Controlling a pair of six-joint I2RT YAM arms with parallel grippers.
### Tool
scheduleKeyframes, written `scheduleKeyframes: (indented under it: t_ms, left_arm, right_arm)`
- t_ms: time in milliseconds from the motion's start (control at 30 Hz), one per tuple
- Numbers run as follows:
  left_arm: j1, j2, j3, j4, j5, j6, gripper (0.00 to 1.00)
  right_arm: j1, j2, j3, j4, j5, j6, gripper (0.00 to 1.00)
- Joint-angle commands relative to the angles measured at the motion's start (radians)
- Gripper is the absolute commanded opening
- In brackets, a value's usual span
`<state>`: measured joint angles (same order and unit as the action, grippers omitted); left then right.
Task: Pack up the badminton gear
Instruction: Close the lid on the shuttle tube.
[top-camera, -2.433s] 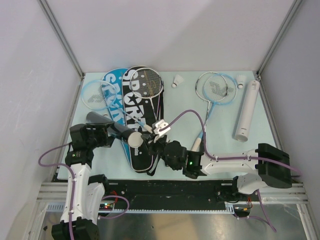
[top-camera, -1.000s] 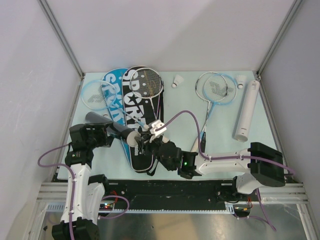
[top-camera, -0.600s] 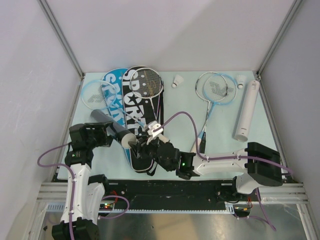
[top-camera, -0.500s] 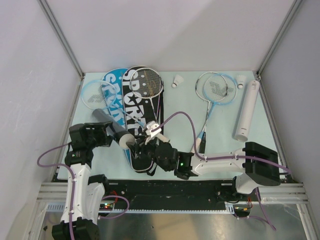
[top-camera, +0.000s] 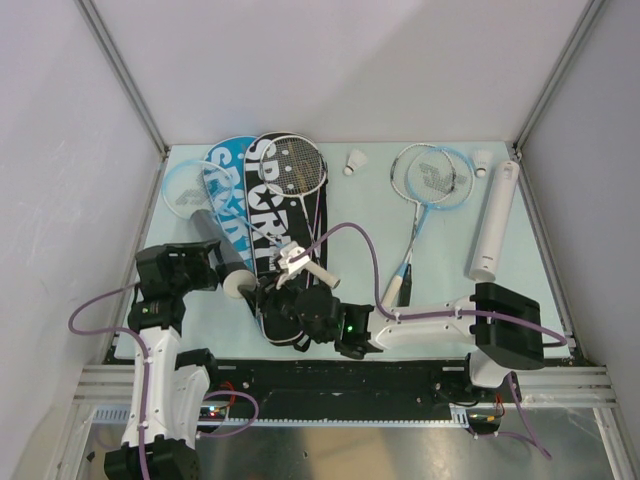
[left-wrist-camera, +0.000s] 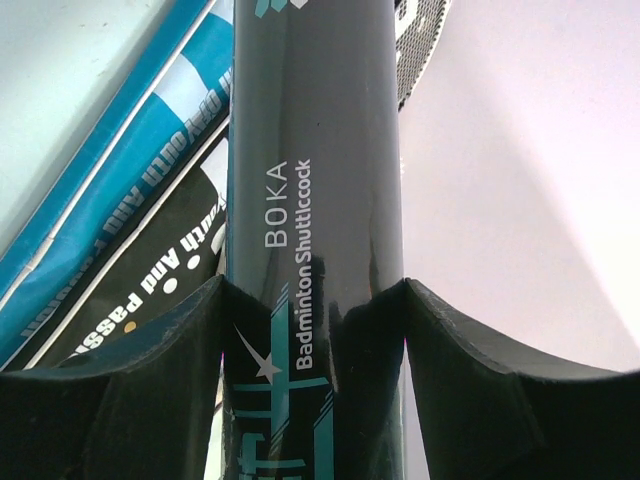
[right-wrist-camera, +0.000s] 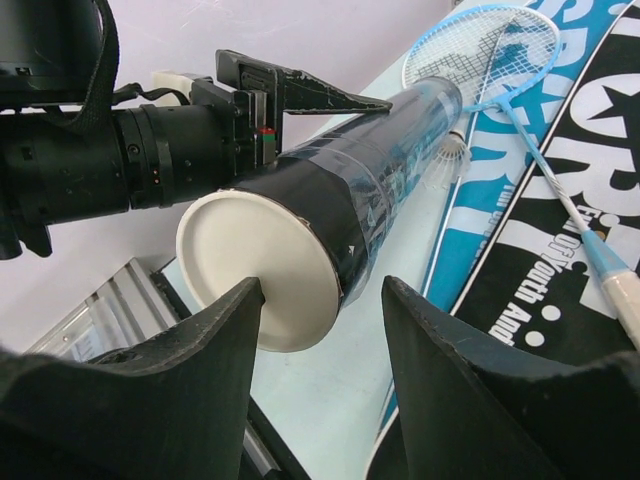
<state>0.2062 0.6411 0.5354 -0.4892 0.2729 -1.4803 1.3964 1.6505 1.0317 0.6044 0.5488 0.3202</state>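
At far left, a blue racket (top-camera: 186, 190) is lying on the bench (top-camera: 450, 255) beside the blue cover (top-camera: 224, 190). Your left jaws are clamping the black tube (left-wrist-camera: 315, 200) and holding it tilted off the bench above that cover, with its white cap (right-wrist-camera: 262, 268) pointing toward you. Your right jaws are standing apart, one in front of the cap and the other beyond its edge; I cannot tell whether they are touching it. The black cover (top-camera: 272, 215) is lying alongside with a racket head (top-camera: 300, 166) on it. Further right, a shuttlecock (top-camera: 355, 160), two more rackets, a second shuttlecock (top-camera: 483, 161) and the white tube (top-camera: 495, 222) are resting on the bench.
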Motion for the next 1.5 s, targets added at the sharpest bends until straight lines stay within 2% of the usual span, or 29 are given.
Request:
scheduleKeyframes:
  t_ms: [0, 300, 433, 600, 667, 800, 1100, 1267, 1467]
  left_arm:
    - [-0.017, -0.037, 0.088, -0.006, 0.187, -0.022, 0.15]
    - [-0.017, -0.039, 0.158, -0.041, 0.208, 0.001, 0.11]
    - [-0.016, -0.040, 0.165, -0.048, 0.208, 0.009, 0.11]
    - [-0.016, -0.035, 0.166, -0.049, 0.183, 0.026, 0.13]
    - [-0.017, -0.037, 0.177, -0.050, 0.162, 0.049, 0.15]
    - [-0.016, -0.037, 0.214, -0.050, 0.118, 0.099, 0.21]
    - [-0.030, -0.035, 0.256, -0.051, 0.113, 0.119, 0.21]
    - [-0.109, -0.036, 0.276, -0.051, 0.066, 0.118, 0.19]
    - [-0.263, -0.020, 0.295, -0.049, -0.031, 0.101, 0.17]
  right_arm:
    - [-0.027, 0.079, 0.035, -0.164, 0.093, 0.020, 0.56]
    - [-0.038, 0.088, 0.071, -0.255, 0.093, 0.055, 0.56]
    - [-0.038, 0.051, 0.074, -0.271, 0.046, 0.037, 0.59]
    - [-0.046, -0.045, 0.074, -0.327, -0.040, 0.031, 0.72]
    - [-0.060, -0.078, 0.073, -0.363, -0.079, 0.054, 0.83]
    - [-0.067, -0.136, 0.072, -0.423, -0.132, 0.063, 0.88]
    - [-0.097, -0.161, 0.070, -0.374, -0.264, 0.011, 0.81]
    - [-0.119, -0.152, 0.068, -0.309, -0.272, 0.006, 0.74]
    - [-0.127, -0.138, 0.069, -0.306, -0.194, 0.037, 0.52]
